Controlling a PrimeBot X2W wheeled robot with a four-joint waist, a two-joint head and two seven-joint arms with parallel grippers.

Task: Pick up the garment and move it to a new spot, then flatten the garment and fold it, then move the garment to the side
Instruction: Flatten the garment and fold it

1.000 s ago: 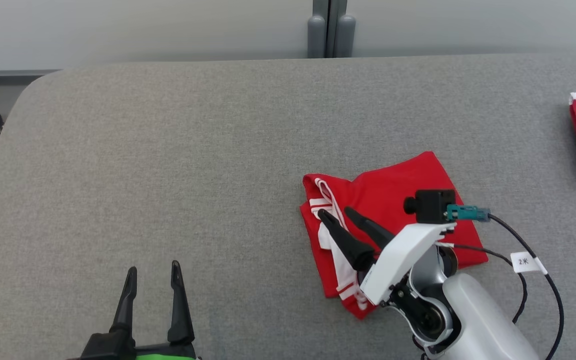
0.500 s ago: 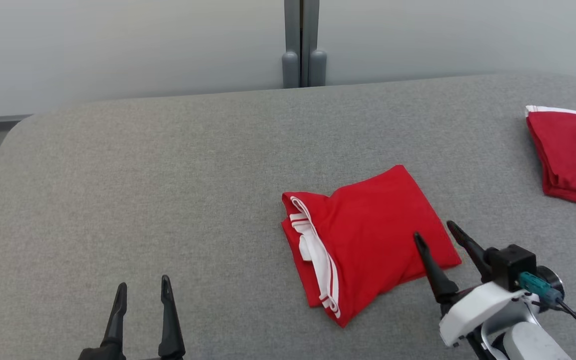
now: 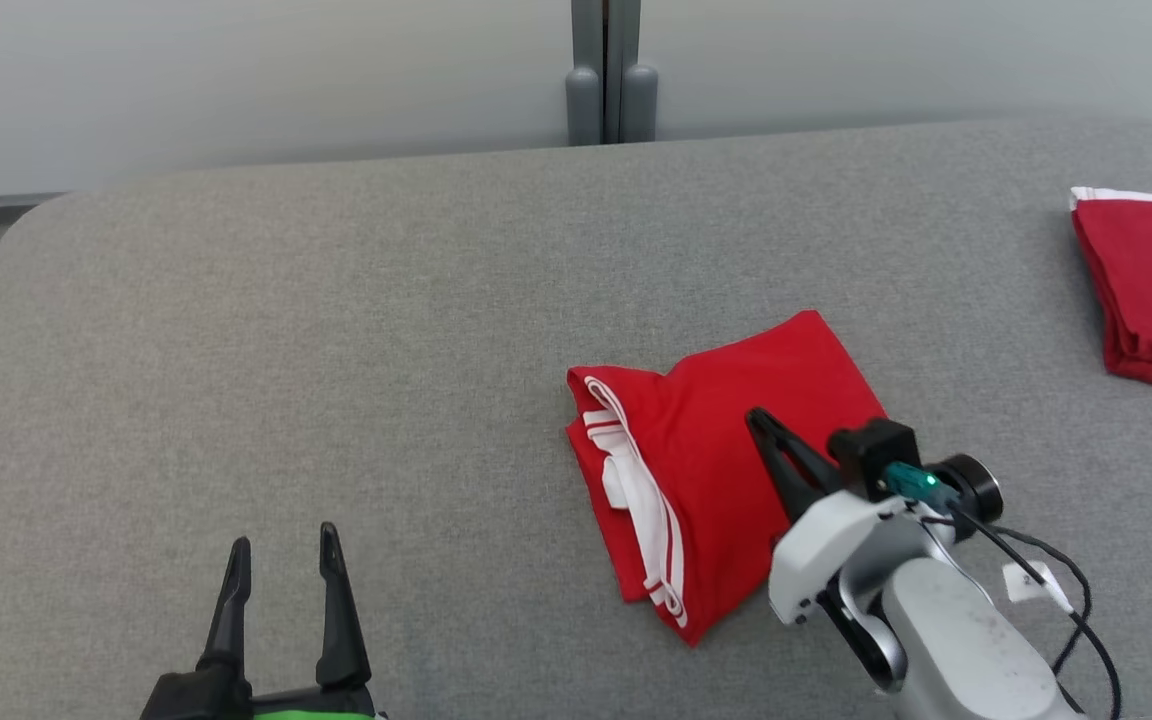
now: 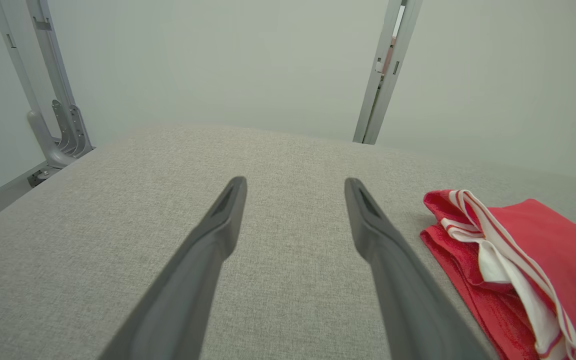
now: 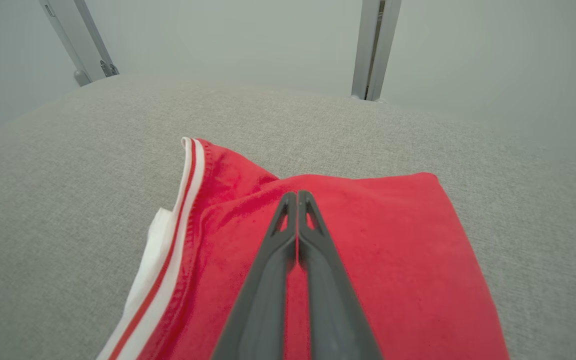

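Right wrist view: the right end effector (image 5: 297, 194) is clenched, fingers pressed together with nothing visible between them, over the folded red garment (image 5: 393, 240). The garment lies right of the middle of the table (image 5: 93, 150), nearer the front edge. The left end effector (image 3: 283, 538) stands released at the front edge, well apart. Another red cloth (image 3: 1151, 290) lies at the right edge.
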